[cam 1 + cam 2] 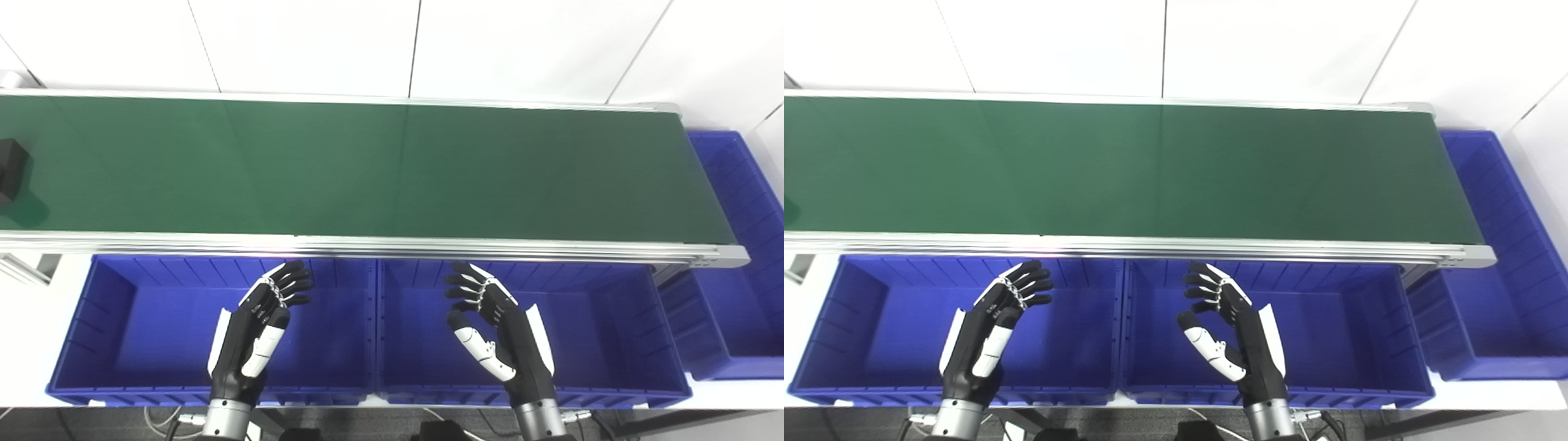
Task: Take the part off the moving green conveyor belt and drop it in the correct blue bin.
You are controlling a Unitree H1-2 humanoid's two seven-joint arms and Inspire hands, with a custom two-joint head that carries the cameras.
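A black, blocky part (11, 168), matte and sharp-cornered, sat at the far nine o'clock edge of the green conveyor belt (367, 171), partly cut off by the frame and casting a dark shadow toward six o'clock. Below the belt's aluminium rail stood two blue bins side by side, the left bin (92, 318) and the middle bin (612, 318), with a third bin (735, 245) at three o'clock. The left hand (257, 324) and right hand (496, 324) hovered over them, fingers loosely curled, holding nothing.
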